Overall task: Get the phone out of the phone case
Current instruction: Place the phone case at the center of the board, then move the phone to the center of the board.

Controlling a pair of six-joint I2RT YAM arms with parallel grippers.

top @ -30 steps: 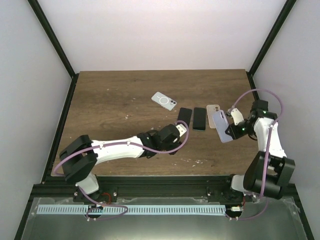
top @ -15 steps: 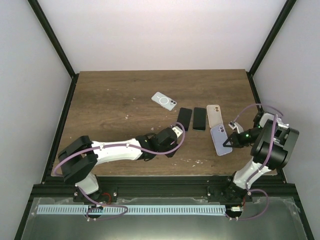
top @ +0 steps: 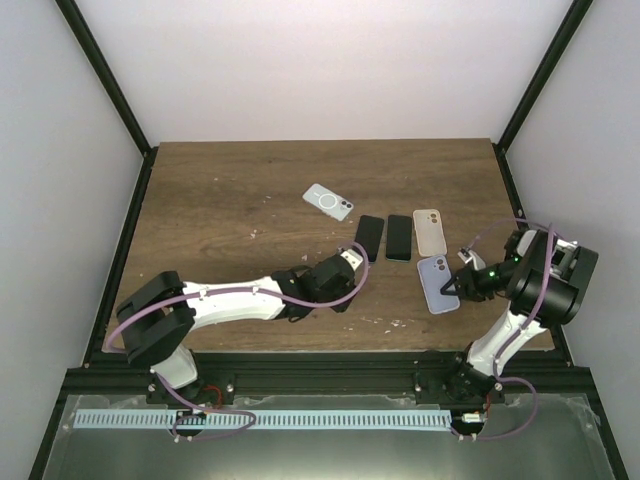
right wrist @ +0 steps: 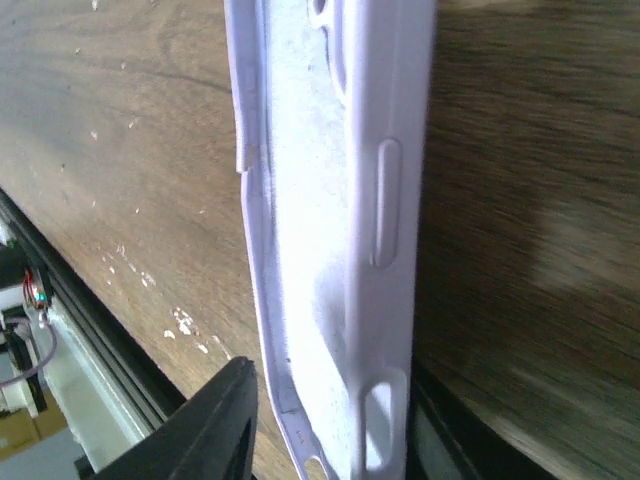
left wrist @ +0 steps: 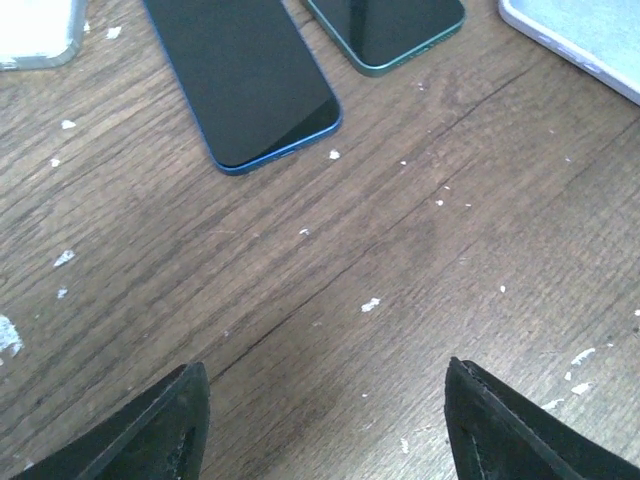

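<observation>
Nearest to me, my left claw point(left wrist: 325, 405) is hovering low over the dark brown wooden table point(top: 220, 200). Its two black fingers are standing wide apart with only bare, white-flecked wood between them. I judge it is waiting here to stay clear of the other arm.

To the right, my right claw point(top: 462, 281) is reaching in low from the table's right edge to the pale lavender soft plastic phone case point(top: 437, 284). The case is lying flat on the wood. From my right wrist I am seeing it edge-on point(right wrist: 340, 250), with its whitish inside and button cut-outs showing and no phone in it. My fingers are standing on either side of its near end. They are just letting go.

Just beyond, three phone-shaped items are lying side by side in a neat row, which suggests they were set down on purpose. They are a black-screened phone with a blue rim point(top: 369, 237), a black-screened phone with a green rim point(top: 399, 237) and a cream phone or phone case point(top: 429, 231). The cream one is just beside the lavender case, but I cannot be sure whether it is a phone that came out of it.

Farthest away, a clear plastic case with a white ring on its back point(top: 328, 201) is lying apart at an angle.

I am finding no brand, label or writing that can be read.
</observation>
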